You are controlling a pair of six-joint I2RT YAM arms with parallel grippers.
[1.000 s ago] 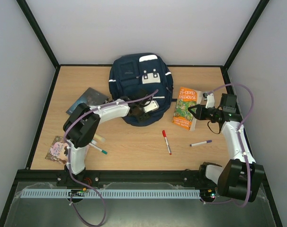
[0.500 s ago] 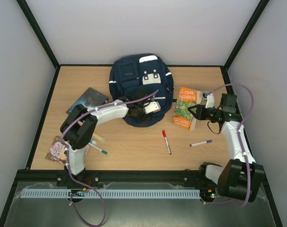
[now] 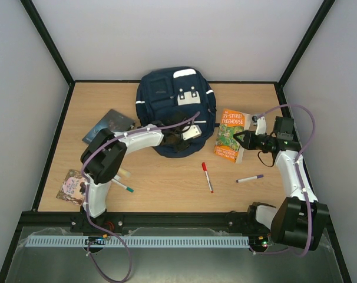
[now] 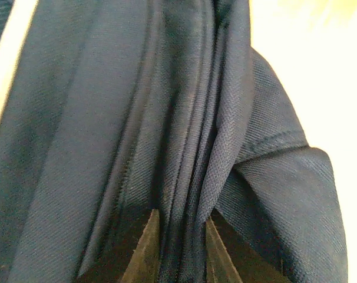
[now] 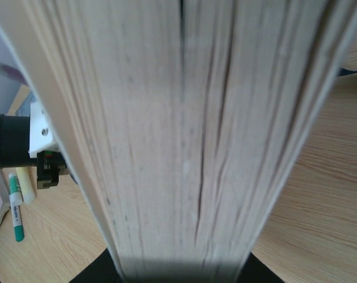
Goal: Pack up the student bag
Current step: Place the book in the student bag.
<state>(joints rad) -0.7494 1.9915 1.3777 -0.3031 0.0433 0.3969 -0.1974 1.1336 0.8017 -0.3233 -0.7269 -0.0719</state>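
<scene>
Found a light wooden table (image 3: 167, 183) under everything. Saw the student bag (image 3: 167, 94), a large navy-blue fabric backpack with white stripes and patches, lying at the back middle of it, front pockets up. Noted the left gripper (image 3: 177, 132) down on the bag's near edge; through the left wrist camera, saw it clenched on a bunched fold of the navy cloth, a dark finger (image 4: 144, 250) pressed against each side. Saw the right gripper (image 3: 241, 140) grasping a thick orange paperback book (image 3: 230, 132) by its right edge, just beside the bag on the right; through the right wrist camera, met only pale page edges wedged between the jaws. Could not tell whether the paperback was clear of the wood. Spotted a dark hardcover book (image 3: 108, 125) left of the bag and a pink illustrated booklet (image 3: 72, 186) at the near-left corner. Counted a red marker (image 3: 207, 177) near the middle, a purple marker (image 3: 250, 177) to its right, and two green-capped markers (image 3: 126, 188) beside a short cream stick (image 3: 123, 173) by the left arm.
</scene>
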